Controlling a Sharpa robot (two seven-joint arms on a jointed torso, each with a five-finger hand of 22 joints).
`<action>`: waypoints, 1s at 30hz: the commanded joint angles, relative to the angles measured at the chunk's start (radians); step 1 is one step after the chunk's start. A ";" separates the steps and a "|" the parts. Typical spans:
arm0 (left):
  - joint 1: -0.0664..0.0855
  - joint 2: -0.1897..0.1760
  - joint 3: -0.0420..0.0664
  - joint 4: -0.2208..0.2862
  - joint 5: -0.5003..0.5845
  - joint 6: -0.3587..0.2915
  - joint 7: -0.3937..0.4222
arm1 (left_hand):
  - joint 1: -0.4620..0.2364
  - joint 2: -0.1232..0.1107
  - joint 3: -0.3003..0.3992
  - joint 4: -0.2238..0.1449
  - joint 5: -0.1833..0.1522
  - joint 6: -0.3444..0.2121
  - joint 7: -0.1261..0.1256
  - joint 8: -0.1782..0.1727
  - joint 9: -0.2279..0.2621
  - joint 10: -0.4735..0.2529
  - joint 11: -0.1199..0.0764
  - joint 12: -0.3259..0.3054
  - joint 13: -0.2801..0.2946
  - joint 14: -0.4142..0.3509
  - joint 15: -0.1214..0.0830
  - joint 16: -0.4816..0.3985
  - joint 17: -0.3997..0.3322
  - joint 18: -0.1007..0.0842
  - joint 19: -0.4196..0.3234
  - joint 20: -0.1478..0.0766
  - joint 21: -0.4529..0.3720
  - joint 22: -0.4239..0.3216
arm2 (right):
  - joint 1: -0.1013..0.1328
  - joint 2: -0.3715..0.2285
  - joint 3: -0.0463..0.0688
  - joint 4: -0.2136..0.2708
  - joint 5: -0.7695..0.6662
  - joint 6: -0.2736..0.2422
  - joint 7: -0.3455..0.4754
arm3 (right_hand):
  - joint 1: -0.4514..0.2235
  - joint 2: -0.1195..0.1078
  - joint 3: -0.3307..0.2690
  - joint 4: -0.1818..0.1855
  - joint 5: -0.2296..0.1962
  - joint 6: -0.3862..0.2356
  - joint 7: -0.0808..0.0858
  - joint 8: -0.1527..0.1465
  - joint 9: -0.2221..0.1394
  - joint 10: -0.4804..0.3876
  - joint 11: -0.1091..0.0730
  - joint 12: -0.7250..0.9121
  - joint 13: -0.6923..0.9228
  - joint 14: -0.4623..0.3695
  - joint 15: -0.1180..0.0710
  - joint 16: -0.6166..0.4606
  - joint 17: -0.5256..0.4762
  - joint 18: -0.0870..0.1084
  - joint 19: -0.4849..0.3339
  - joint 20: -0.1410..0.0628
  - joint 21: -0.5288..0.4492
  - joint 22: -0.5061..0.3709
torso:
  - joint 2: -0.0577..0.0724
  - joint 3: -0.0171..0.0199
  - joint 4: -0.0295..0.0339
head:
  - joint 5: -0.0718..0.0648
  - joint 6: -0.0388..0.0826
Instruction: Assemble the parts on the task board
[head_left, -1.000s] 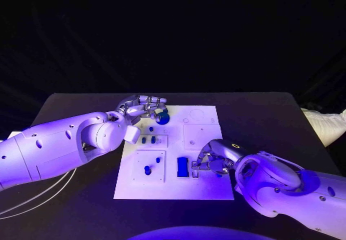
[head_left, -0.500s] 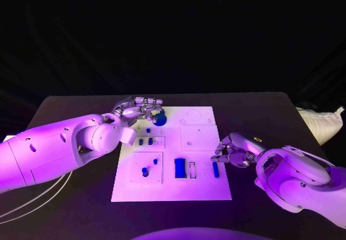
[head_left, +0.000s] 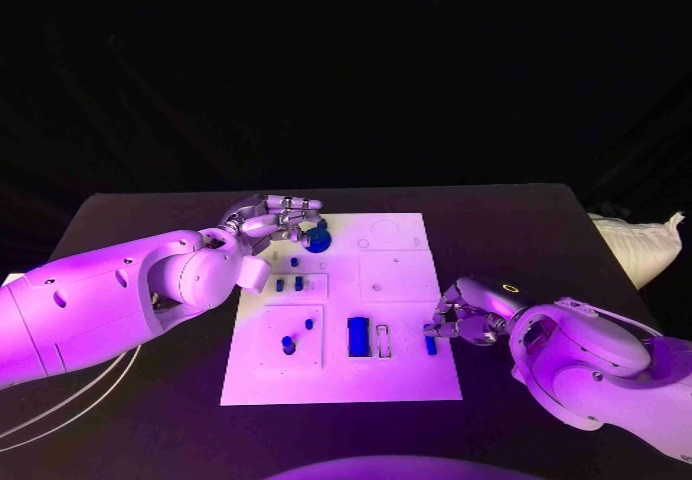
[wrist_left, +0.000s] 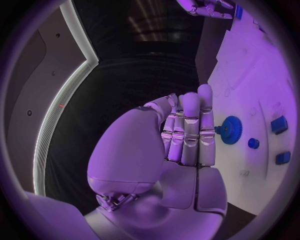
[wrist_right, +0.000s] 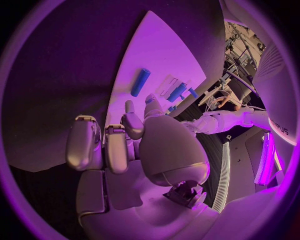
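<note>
The white task board (head_left: 397, 375) lies in the middle of the black table. At its far left corner my left hand (head_left: 277, 217) hovers with its fingers part-curled above a blue gear (head_left: 317, 240), which lies on the board beside the fingers in the left wrist view. My right hand (head_left: 462, 322) rests at the board's right edge with fingers curled in, holding nothing. A slim blue bar (head_left: 430, 343) lies on the board just beside those fingers, and the blue bar (wrist_right: 140, 82) stays apart from them. A wider blue block (head_left: 356, 335) stands next to an empty slot (head_left: 384, 340).
Small blue parts sit on the board's left half: a peg (head_left: 293, 262), a pair of blocks (head_left: 291, 284), and two pieces (head_left: 287, 345) in the near-left panel. A white bundle (head_left: 635, 245) lies off the table's right edge.
My right hand has drawn back from over the slot to the board's right edge, leaving the slim blue bar lying on the board. My left hand stays at the gear.
</note>
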 joint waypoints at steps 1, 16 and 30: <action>0.000 0.001 0.001 0.002 -0.003 0.016 0.005 | 0.001 0.007 -0.001 -0.007 0.002 -0.007 0.000 0.004 -0.002 -0.007 0.003 0.001 0.001 -0.008 0.002 -0.005 -0.001 0.011 0.002 0.003 -0.004 -0.001 | -0.006 0.008 -0.001 -0.004 -0.030 0.070 -0.018 | -0.013 0.002 -0.001 0.008 -0.008 0.008 0.001 -0.005 0.001 -0.006 0.000 -0.005 0.002 0.062 0.005 -0.007 0.053 -0.006 -0.001 0.004 -0.003 -0.002 | 0.000 -0.0010 -0.0002 | 0.000 -0.004; -0.001 0.002 0.001 -0.001 -0.003 0.019 0.004 | 0.001 0.007 -0.001 -0.007 0.002 -0.007 0.000 0.004 -0.002 -0.007 0.003 0.001 0.001 -0.008 0.002 -0.005 -0.001 0.011 0.002 0.003 -0.004 -0.001 | -0.018 0.038 -0.001 -0.020 -0.093 0.124 -0.023 | -0.001 0.001 0.000 0.008 -0.017 0.022 -0.005 -0.002 0.005 -0.002 -0.004 -0.002 0.008 0.063 0.002 -0.006 0.055 -0.007 0.000 0.003 -0.003 0.000 | 0.001 -0.0005 0.0015 | 0.003 -0.015; -0.002 0.001 0.001 -0.002 -0.003 0.023 0.000 | 0.001 0.007 -0.001 -0.007 0.002 -0.007 0.000 0.004 -0.002 -0.007 0.003 0.001 0.001 -0.008 0.002 -0.005 -0.001 0.011 0.002 0.003 -0.004 -0.001 | -0.038 0.082 -0.002 -0.047 -0.214 0.208 -0.030 | 0.134 0.036 0.079 -0.065 -0.130 0.031 -0.014 -0.008 0.013 -0.003 -0.014 -0.008 0.013 0.062 -0.008 -0.010 0.053 -0.007 0.001 -0.007 -0.004 0.002 | -0.001 -0.0001 -0.0004 | 0.005 -0.015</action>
